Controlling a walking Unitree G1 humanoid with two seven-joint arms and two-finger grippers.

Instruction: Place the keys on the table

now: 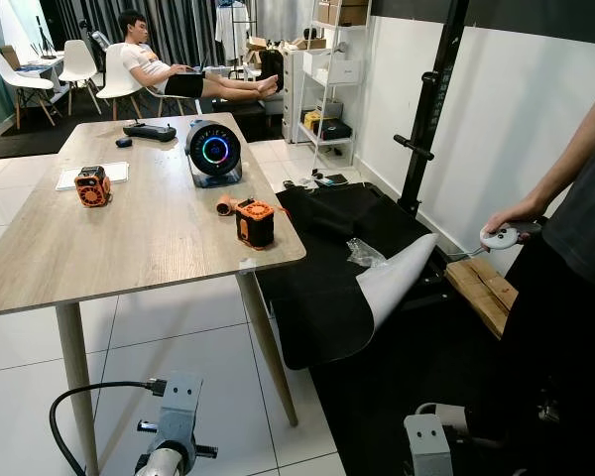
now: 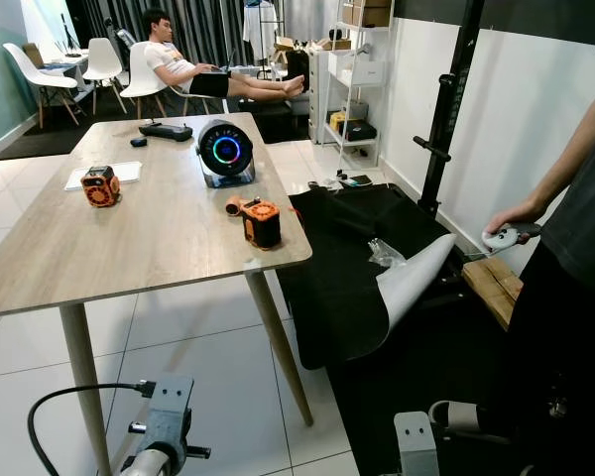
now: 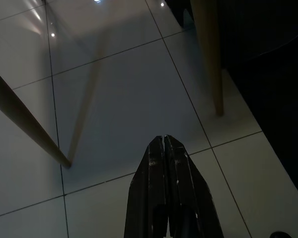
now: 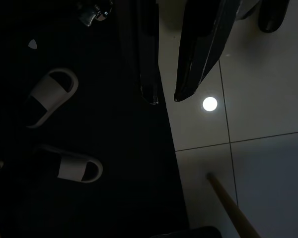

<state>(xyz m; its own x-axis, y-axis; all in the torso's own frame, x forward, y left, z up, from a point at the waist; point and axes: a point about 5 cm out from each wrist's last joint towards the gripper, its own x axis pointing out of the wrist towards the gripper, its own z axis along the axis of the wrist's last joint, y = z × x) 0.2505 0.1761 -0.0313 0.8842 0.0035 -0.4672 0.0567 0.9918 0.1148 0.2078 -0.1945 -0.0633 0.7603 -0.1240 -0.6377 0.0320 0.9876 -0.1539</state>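
The wooden table carried two orange-and-black cube-shaped devices, one beside a white sheet and one near the right edge. Farther back stood a round device with a glowing ring, with a black controller behind it. Against the back wall, a white shelf rack held cardboard boxes on top and smaller boxes on the lower shelves; their contents could not be made out.

The left gripper hung over white floor tiles between two table legs, its fingers pressed together with nothing between them. The right gripper hung over the edge of a black mat, fingers apart and holding nothing. A pair of white slippers lay on that mat.

A small shiny metal thing showed beside the base of the right gripper's fingers; whether it was the keys could not be told, and its shape was too dark to read.

A person's hand at the right held a white handheld controller. Another person sat reclined on a chair in the background.
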